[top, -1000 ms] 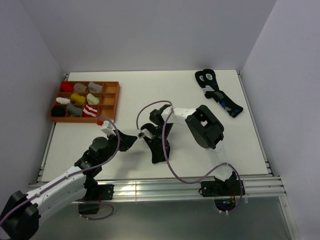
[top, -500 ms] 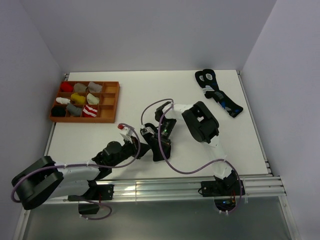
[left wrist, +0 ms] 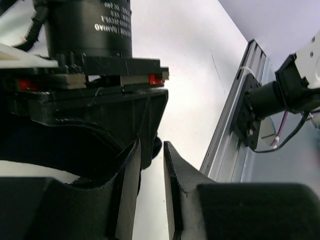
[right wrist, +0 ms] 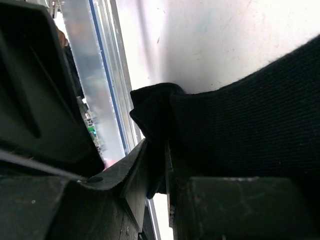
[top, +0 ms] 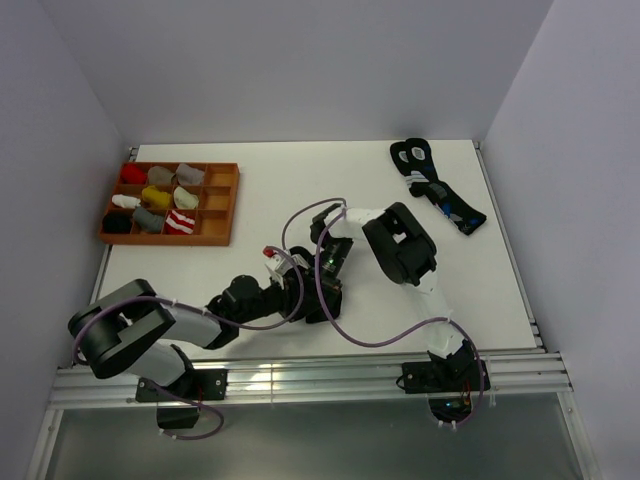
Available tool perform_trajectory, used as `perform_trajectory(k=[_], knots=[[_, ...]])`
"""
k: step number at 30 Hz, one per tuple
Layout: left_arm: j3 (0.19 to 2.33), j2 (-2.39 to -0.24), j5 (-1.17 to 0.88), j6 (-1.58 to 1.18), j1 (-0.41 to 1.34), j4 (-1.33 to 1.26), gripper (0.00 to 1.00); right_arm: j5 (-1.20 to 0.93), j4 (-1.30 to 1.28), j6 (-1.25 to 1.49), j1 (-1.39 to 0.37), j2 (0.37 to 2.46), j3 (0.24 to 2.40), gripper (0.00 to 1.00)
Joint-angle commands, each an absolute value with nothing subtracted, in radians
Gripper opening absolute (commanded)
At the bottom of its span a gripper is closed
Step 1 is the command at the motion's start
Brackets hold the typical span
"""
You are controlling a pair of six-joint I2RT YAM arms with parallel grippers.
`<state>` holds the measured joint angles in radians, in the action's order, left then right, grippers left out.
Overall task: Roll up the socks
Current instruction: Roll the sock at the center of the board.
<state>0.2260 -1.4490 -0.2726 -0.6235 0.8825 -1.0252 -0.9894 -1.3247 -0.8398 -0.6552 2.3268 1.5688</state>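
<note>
Black sock [right wrist: 240,115]: flat on the table [right wrist: 210,40], folded end clamped in my right gripper [right wrist: 167,150], long axis trailing away from the fingers. Left gripper [left wrist: 151,165] sits just beside, facing it (fingers barely parted, empty).

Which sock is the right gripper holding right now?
The plain black fabric sock, pinched in the right gripper's jaws. The dark socks with white rings lie free at the far right; the small rolled bundles sit in the orange tray.
</note>
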Motion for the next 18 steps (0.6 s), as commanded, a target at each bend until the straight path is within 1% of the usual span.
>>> perform_trajectory(k=[1, 6, 8, 10, 18], knots=[[0.247, -1.477, -0.344, -0.592, 0.887, -1.112, 0.31, -1.016, -1.439, -0.867, -0.643, 2.339, 1.598, 0.25], [0.215, -1.514, -0.341, -0.601, 0.887, -1.155, 0.32, -1.015, -1.439, -0.874, -0.63, 2.332, 1.575, 0.25], [0.212, -1.529, -0.334, -0.6, 0.887, -1.161, 0.34, -1.014, -1.439, -0.877, -0.627, 2.327, 1.569, 0.25], [0.212, -1.551, -0.324, -0.597, 0.887, -1.17, 0.39, -1.015, -1.439, -0.879, -0.627, 2.322, 1.563, 0.25], [0.209, -1.591, -0.292, -0.592, 0.887, -1.203, 0.45, -1.014, -1.44, -0.879, -0.626, 2.31, 1.545, 0.25]])
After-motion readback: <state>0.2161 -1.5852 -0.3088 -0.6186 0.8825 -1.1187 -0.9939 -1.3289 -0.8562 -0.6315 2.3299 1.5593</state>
